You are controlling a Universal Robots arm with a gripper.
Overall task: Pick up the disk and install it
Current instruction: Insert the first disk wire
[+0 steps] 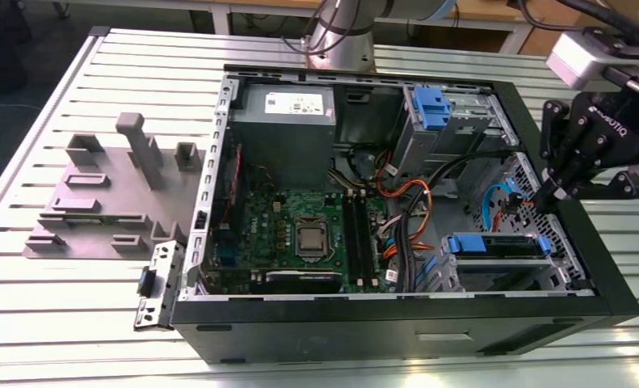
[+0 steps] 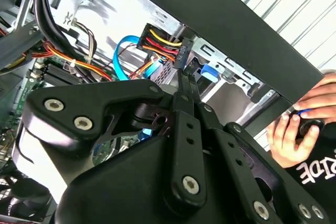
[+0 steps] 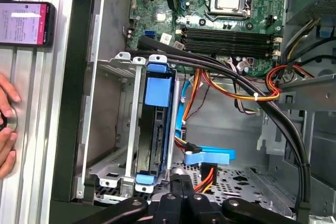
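Observation:
The disk (image 1: 498,246) sits in its blue carrier inside the metal drive cage at the case's front corner, on the exterior view's right. In the first wrist view the disk (image 3: 156,129) is seen edge-on, dark between blue rails, slotted into the cage. My gripper (image 1: 537,199) hangs over the case's right wall, just above and behind that cage. Its fingers are shut on a black power connector. In the second wrist view the gripper (image 2: 184,80) holds the black power connector (image 2: 181,53) with red, yellow and orange wires. The first wrist view shows the gripper (image 3: 181,182) beside a blue cable (image 3: 209,157).
The open computer case (image 1: 405,319) lies on a slatted table, its motherboard (image 1: 297,234) exposed. A blue bracket (image 1: 431,109) sits in the rear bay. Grey fixtures (image 1: 103,194) stand left of the case. A person's hand (image 2: 294,124) and a phone (image 3: 23,23) lie outside the case wall.

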